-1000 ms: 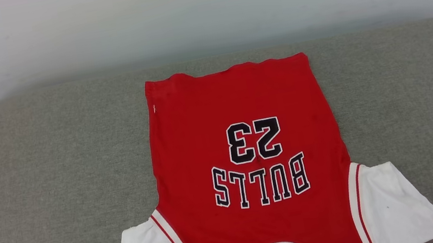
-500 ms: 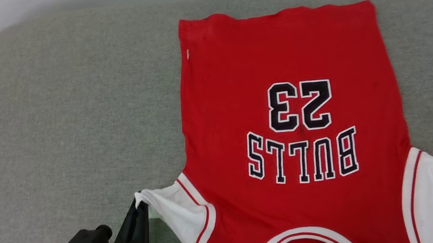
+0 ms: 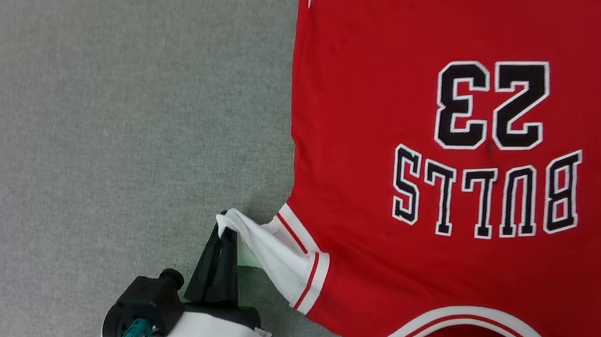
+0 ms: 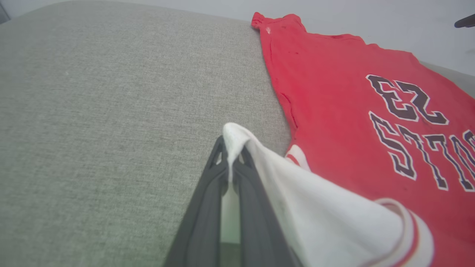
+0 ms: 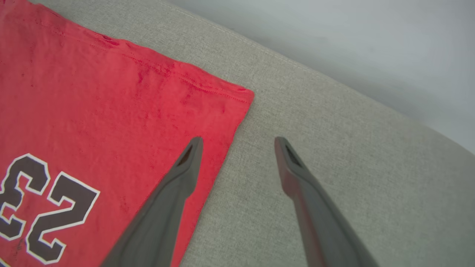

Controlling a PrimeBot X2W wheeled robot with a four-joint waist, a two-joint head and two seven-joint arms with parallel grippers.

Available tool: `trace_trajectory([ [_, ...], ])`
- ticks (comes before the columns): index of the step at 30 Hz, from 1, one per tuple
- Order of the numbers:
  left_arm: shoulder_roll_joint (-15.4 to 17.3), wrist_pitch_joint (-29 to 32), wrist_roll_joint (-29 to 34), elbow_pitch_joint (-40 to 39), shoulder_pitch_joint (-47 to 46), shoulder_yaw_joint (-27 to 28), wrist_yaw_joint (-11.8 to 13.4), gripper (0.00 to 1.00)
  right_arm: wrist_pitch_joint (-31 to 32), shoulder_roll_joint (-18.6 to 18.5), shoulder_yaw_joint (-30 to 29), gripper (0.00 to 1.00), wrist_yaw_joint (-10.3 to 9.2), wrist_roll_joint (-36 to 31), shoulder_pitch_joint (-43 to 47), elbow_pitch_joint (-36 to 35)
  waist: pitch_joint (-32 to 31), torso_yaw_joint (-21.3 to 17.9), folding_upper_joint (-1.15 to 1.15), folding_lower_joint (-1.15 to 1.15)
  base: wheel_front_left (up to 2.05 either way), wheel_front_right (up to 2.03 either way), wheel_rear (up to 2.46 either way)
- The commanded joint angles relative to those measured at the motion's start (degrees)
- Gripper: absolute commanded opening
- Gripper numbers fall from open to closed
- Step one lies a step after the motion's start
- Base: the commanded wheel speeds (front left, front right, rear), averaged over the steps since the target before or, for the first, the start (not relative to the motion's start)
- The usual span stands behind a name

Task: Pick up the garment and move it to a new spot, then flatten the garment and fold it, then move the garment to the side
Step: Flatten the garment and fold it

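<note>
**Item: garment (image 3: 449,107).** Red jersey T-shirt with white sleeves and a black "BULLS 23" print. It lies spread print-up on the grey upholstered worktop (image 3: 87,137) and takes up the right half of the head view. The collar sits at the lower edge and the hem at the top. The body is flat, with slight puckers along its left edge.

**Item: white sleeve (image 3: 278,251).** Lower centre of the head view. Its outer corner is raised off the worktop and drawn to a peak.

**Item: left tool (image 3: 223,230).** Its fingers are clamped together on that sleeve corner. In the left wrist view (image 4: 229,146) the white cloth bunches over the tips.

**Item: right tool (image 5: 238,142).** Its fingers stand well apart and hold nothing. In the right wrist view they straddle the garment's side edge near a hem corner, one over red cloth and one over grey.

**Step in hand (judged):** flattening is nearly done, and the sleeve is gripped either to smooth it or to begin the fold.

**Next move calls for (judged):** keeping the pinch while carrying the sleeve low, either outward to lay it flat or inward across the print. The body must not drag along with it.
</note>
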Motion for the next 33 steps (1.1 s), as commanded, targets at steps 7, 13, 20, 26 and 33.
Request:
trace_trajectory([
  [7,-3.0,-0.1,2.6,0.0,-2.5,1.5,-2.5,0.00,3.1,1.9,-0.9,1.00,-0.06,-4.5,-6.1,4.9,6.5,3.5,0.00,-0.01,0.00,0.00,0.00],
  [13,-5.3,-0.1,4.5,0.4,-3.4,2.9,-4.4,0.00,1.9,3.3,-0.1,1.00,-0.06,-8.1,-4.9,8.9,8.6,4.6,0.00,-0.01,0.00,0.00,0.00],
  [20,-7.0,-0.1,6.4,1.6,-3.2,4.7,-6.0,0.00,3.8,2.8,2.4,1.00,0.04,-6.6,2.0,12.6,8.0,4.7,0.00,-0.01,0.00,0.00,0.00],
  [26,-7.5,-0.1,7.4,2.5,-2.2,6.4,-6.8,0.00,-1.2,1.3,2.0,0.00,-0.06,-7.6,-0.3,11.2,5.8,3.6,0.00,-0.01,0.00,0.00,0.00],
  [33,-7.1,-0.1,8.4,3.6,0.4,8.4,-7.0,0.00,-8.7,1.4,3.9,0.00,-0.07,-5.1,0.1,8.5,0.0,1.0,0.00,-0.01,0.00,0.00,0.00],
])
